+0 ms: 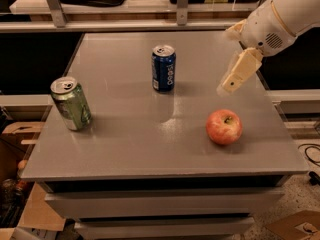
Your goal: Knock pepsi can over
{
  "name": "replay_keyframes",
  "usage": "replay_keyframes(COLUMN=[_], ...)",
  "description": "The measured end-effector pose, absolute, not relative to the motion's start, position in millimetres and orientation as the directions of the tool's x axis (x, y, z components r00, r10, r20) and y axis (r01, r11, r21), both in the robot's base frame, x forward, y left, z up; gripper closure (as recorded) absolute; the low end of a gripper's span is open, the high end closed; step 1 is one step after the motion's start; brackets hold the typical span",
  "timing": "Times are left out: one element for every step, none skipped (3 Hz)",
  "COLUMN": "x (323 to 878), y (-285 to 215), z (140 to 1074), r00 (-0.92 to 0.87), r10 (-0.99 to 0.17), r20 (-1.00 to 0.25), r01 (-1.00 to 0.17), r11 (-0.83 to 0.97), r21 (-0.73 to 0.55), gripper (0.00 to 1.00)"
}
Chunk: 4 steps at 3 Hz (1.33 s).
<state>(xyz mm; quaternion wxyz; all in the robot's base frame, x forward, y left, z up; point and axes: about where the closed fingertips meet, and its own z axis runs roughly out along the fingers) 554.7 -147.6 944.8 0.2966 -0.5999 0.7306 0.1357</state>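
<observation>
The pepsi can (163, 68) is dark blue with white lettering and a silver top. It stands upright near the middle of the grey table (125, 144). My gripper (229, 85) hangs from the white arm at the upper right, above the table's right side. It is well to the right of the can and above the red apple, not touching either. Nothing is in it.
A green and silver can (71, 103) stands upright at the table's left edge. A red apple (224, 126) lies at the right front, just below the gripper. A shelf with rails runs behind the table. A cardboard box (295, 226) lies on the floor at lower right.
</observation>
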Motion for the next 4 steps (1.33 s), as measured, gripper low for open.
replay_keyframes(x=[566.2,593.4,615.4,630.5], y=[-144.2,-129.7,-111.8,-91.0], z=[933.9,921.6,911.1,898.3], r00=[-0.089,-0.021,0.056,0.115], r10=[-0.762,-0.698,-0.631,-0.56], r20=[-0.641,-0.716,-0.774,-0.821], r01=[-0.952,-0.95,-0.952,-0.957], r11=[0.254,0.237,0.201,0.159], r21=[-0.171,-0.203,-0.233,-0.243], gripper=[0.0,0.0,0.0,0.0])
